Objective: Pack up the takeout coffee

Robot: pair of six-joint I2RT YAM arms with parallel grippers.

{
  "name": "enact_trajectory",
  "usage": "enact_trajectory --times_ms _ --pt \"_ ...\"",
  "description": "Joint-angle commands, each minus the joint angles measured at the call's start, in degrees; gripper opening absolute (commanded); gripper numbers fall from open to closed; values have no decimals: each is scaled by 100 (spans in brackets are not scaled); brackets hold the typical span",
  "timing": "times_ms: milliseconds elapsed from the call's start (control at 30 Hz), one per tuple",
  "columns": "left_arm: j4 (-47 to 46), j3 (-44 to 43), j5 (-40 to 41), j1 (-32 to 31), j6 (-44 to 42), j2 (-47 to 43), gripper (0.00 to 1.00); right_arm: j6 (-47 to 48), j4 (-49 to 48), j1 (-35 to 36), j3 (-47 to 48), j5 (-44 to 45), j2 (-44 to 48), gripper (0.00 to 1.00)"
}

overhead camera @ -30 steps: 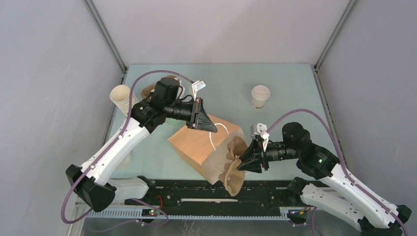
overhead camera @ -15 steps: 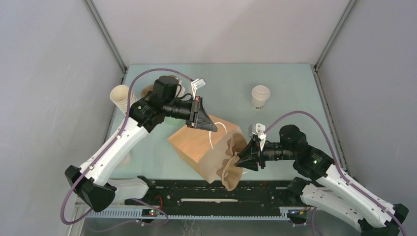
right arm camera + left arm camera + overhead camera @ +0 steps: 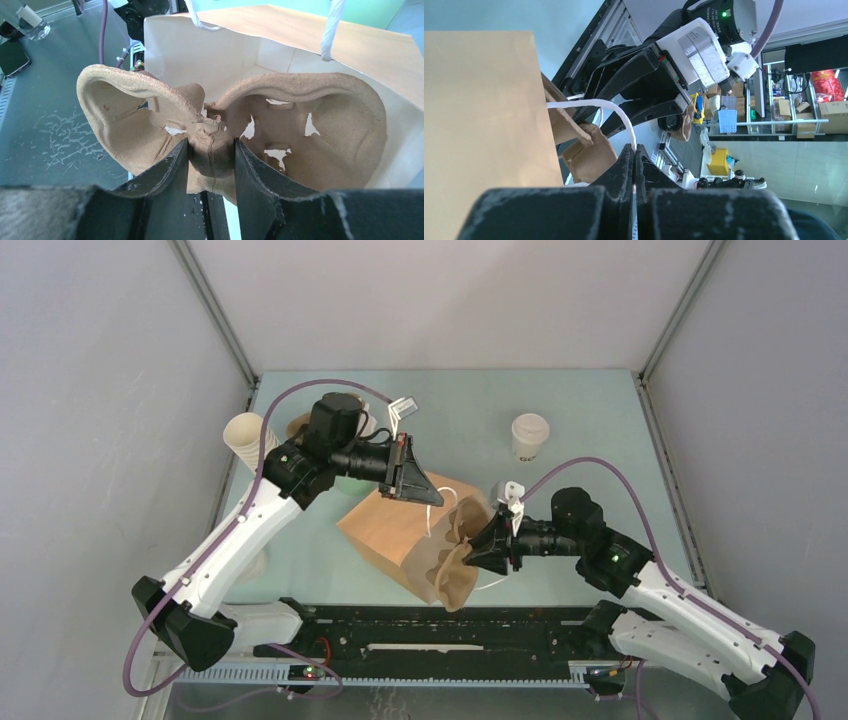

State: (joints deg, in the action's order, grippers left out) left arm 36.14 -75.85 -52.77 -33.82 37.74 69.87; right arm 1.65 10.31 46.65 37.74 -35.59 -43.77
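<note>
The takeout coffee, a small cream cup with a white lid, stands alone at the back right of the table. A brown paper bag lies on its side mid-table, mouth toward the right arm. My left gripper is shut on the bag's white handle and holds the mouth up. My right gripper pinches the middle of a brown pulp cup carrier, which sits partly inside the bag's mouth.
A tall stack of cream cups lies at the back left, behind the left arm. The black rail runs along the near edge. Grey walls enclose the table on three sides.
My right gripper has moved left with the carrier, keeping it at the bag's mouth. The left gripper has kept hold of the handle almost in place.
</note>
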Motion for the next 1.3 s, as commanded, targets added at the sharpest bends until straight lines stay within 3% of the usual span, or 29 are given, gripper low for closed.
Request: enact_trajectory --times_ms 0,300,700,1100,1267 --pt "-371 -248 -168 43 236 -175 0 -120 -488 51 10 10 6 43" --pt "-518 -247 -227 43 379 -197 0 -193 -583 54 -328 174 326 44" --pt "-513 -95 -286 -11 523 -335 0 109 -1394 82 -22 846 -532 45" --pt "-519 -77 -313 -121 496 -269 0 749 -727 176 184 1639 -495 45" --pt "-529 -70 -284 -160 446 -185 0 818 -383 144 406 1546 -532 45"
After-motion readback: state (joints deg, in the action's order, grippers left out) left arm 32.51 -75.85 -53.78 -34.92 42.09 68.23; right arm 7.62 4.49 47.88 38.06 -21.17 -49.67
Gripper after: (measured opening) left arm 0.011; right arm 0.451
